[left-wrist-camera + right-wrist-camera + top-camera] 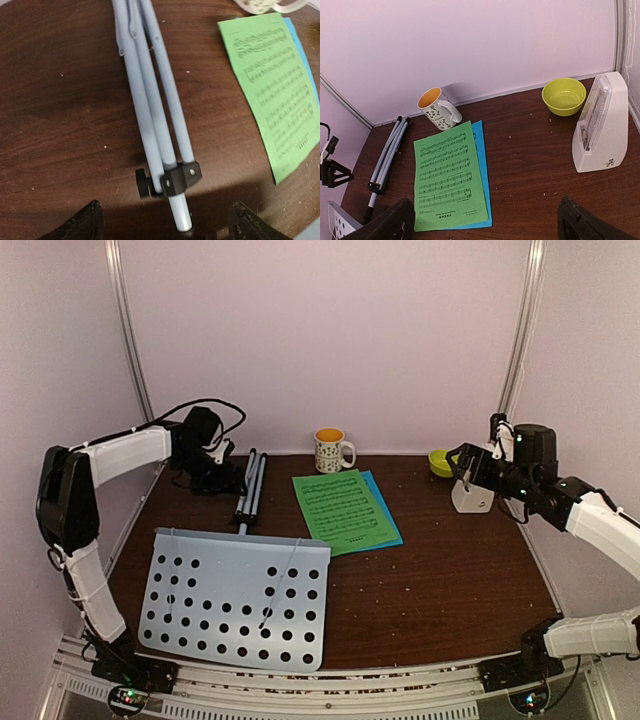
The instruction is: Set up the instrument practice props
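The music stand's pale grey perforated desk (235, 600) lies flat at the front left. Its folded tripod (250, 490) lies behind it. In the left wrist view, the tripod's legs (150, 90) meet a black collar (180, 179). My left gripper (167, 225) is open, its fingertips (85, 222) standing wide either side of the tube end. A green music sheet (340, 508) lies on a blue one (388, 525) mid-table. The white metronome (472, 495) stands upright at the right. My right gripper (487, 225) hangs open above the table with nothing between its fingers, close by the metronome (602, 130).
A patterned mug (331, 450) stands at the back centre and a small green bowl (439, 462) at the back right, just behind the metronome. Pale walls close in the table on three sides. A metal rail runs up each back corner.
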Controlling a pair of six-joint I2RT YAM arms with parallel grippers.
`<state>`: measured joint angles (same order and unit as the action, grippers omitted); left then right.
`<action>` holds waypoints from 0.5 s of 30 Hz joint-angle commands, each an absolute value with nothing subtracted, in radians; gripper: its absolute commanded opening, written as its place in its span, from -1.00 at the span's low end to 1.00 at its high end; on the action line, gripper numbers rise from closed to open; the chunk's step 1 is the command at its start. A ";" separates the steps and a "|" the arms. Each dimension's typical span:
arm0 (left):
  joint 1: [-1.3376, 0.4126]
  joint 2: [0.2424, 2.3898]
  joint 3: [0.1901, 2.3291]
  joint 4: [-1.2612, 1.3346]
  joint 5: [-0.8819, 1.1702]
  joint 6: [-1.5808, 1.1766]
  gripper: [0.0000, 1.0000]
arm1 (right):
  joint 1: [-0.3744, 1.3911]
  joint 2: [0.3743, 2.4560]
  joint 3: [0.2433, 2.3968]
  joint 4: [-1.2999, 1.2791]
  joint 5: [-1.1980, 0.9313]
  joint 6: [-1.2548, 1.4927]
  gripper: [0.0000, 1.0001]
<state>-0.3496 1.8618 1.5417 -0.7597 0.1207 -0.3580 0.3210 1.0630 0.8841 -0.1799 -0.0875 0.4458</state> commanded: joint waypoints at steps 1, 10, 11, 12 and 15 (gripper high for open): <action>-0.360 1.616 1.504 -0.724 0.243 -0.116 0.79 | 0.310 1.040 0.856 -0.134 -0.144 0.451 1.00; -0.591 1.466 1.373 -0.948 0.176 0.335 0.80 | 0.307 1.020 0.820 -0.078 -0.216 0.452 1.00; -0.598 1.455 1.360 -0.947 0.200 0.356 0.80 | 0.306 1.015 0.814 -0.069 -0.223 0.455 1.00; -0.600 1.450 1.352 -0.942 0.216 0.370 0.79 | 0.305 1.012 0.809 -0.065 -0.228 0.457 1.00; -0.624 1.462 1.366 -0.940 0.208 0.416 0.76 | 0.304 1.000 0.798 -0.060 -0.235 0.460 1.00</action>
